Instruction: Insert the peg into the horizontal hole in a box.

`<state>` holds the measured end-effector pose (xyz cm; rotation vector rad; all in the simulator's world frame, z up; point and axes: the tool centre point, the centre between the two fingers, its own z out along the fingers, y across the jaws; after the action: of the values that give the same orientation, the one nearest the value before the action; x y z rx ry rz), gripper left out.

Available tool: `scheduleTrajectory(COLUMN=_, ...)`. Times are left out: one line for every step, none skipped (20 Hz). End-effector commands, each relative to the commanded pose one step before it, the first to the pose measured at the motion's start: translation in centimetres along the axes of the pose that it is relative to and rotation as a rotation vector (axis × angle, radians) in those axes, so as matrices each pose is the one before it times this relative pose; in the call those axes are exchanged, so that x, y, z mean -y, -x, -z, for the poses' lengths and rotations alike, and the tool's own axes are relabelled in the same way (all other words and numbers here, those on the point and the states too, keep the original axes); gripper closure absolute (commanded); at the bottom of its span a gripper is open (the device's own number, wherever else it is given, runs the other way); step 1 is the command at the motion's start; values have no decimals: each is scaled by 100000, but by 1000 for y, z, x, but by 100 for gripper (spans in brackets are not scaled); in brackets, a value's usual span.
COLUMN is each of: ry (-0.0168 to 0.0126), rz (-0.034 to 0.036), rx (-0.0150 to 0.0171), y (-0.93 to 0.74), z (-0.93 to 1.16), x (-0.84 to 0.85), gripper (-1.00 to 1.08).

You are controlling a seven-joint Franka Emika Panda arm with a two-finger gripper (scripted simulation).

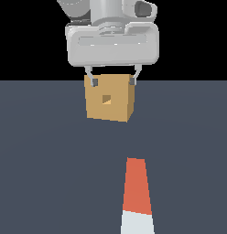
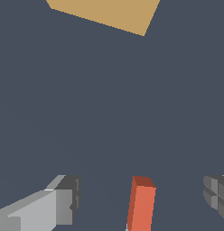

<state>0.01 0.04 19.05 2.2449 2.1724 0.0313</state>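
The peg lies flat on the dark floor, its orange-red half [image 1: 136, 185] pointing toward the box and its white half [image 1: 137, 225] cut off by the picture's lower edge. The tan box [image 1: 110, 98] stands farther back, with the small dark hole [image 1: 106, 99] in the middle of its face. My gripper [image 1: 113, 81] hangs open high above the floor, holding nothing, and its fingertips [image 1: 93, 82] overlap the box's upper corners in the exterior view. In the wrist view the peg's orange end [image 2: 142, 207] shows between the spread fingers [image 2: 62, 203] of the gripper [image 2: 141, 193], and a corner of the box [image 2: 105, 13] shows too.
A plain dark grey floor [image 1: 46, 160] lies all around the peg and the box. No other objects show in either view.
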Motion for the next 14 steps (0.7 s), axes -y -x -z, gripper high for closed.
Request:
scheduleTrajectory(ry=0, rz=0, rx=0, y=1, z=-1, x=-1, gripper=-92)
scheduleTrajectory(ry=0, rz=0, rx=0, y=35, z=-23, x=-6, gripper=-92)
scheduleTrajectory(ry=-17, rz=-96, rx=10, y=164, z=-78, x=-23, gripper=-92)
scheduleTrajectory(ry=-29, rz=-151, rx=13, y=268, z=-131, x=-38, gripper=-92)
scheduleTrajectory(ry=-37, rz=-191, rx=16, y=363, z=-181, x=-52, gripper=-92)
scheduleTrajectory(ry=-47, rz=-244, rx=20, y=465, z=-232, x=-67, gripper=-92)
scheduleTrajectory(ry=-59, rz=-302, rx=24, y=569, z=-283, x=-82, gripper=-92)
scheduleTrajectory(ry=-69, rz=-351, rx=27, y=663, z=-331, x=-97, gripper=-92)
scheduleTrajectory(ry=-79, rz=-400, rx=30, y=753, z=-376, x=-111, gripper=-92)
scheduleTrajectory(ry=-86, rz=-438, rx=31, y=833, z=-418, x=-124, gripper=-92)
scheduleTrajectory(ry=-97, rz=-487, rx=33, y=915, z=-458, x=-137, gripper=-92)
scheduleTrajectory(ry=-103, rz=-519, rx=33, y=983, z=-494, x=-149, gripper=-92)
scheduleTrajectory(ry=-112, rz=-557, rx=34, y=1051, z=-529, x=-161, gripper=-92)
scheduleTrajectory(ry=-118, rz=-585, rx=32, y=1104, z=-557, x=-172, gripper=-92)
